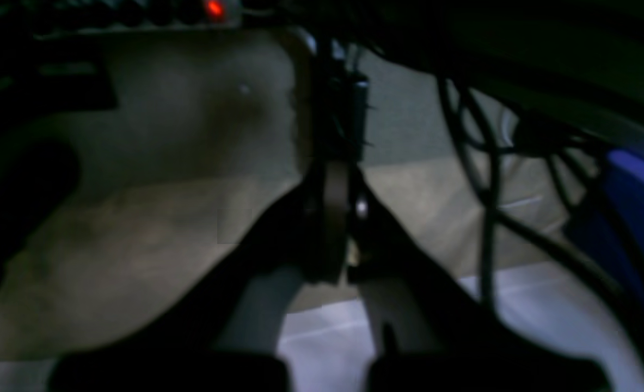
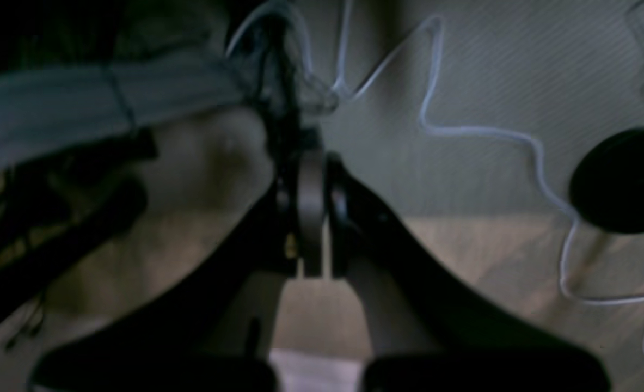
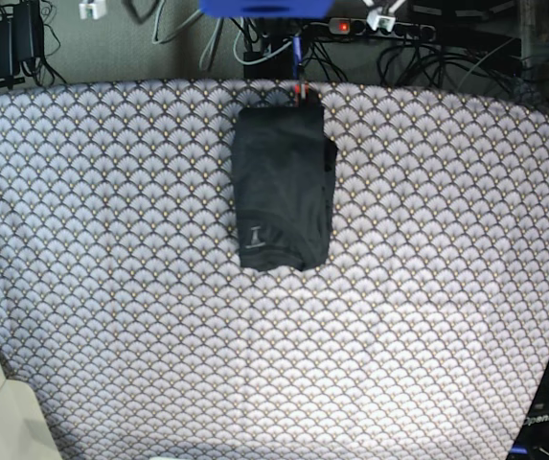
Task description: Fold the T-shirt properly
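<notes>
The black T-shirt (image 3: pixel 284 187) lies folded into a narrow upright rectangle at the table's back middle, with a small pale label mark near its front edge. Only the tips of both arms show at the top edge of the base view. In the left wrist view my left gripper (image 1: pixel 337 182) is shut, with nothing between its fingers, and hangs over the floor beside the table's edge. In the right wrist view my right gripper (image 2: pixel 312 163) is likewise shut and empty above bare floor. The T-shirt is out of both wrist views.
A scallop-patterned cloth (image 3: pixel 111 287) covers the table. Behind it run cables and a power strip with a red light (image 3: pixel 343 27). A blue object (image 1: pixel 640 185) and dark cables (image 1: pixel 488 179) are near the left gripper. A white cable (image 2: pixel 539 158) and a black round thing (image 2: pixel 621 179) lie by the right one.
</notes>
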